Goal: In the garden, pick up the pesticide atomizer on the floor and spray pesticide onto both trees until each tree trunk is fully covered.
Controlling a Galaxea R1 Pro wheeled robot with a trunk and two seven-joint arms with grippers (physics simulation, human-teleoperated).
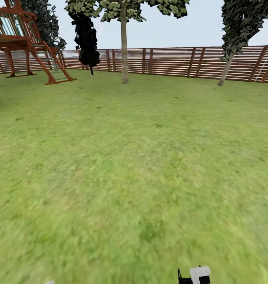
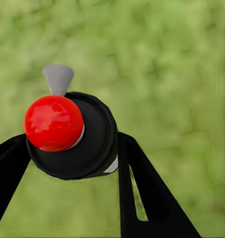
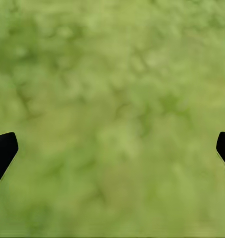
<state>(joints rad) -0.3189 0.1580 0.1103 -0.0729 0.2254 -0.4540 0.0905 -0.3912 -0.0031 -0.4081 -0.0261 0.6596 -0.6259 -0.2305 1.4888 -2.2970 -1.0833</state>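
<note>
Left wrist view: left claw clamps the atomizer, body hidden; right claw apart, fingertips cropped.

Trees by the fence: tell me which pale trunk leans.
The right-hand tree trunk leans, tilting rightward toward its foliage. The middle tree trunk stands straight upright before the fence.

No legible text, label or number anywhere.
</note>
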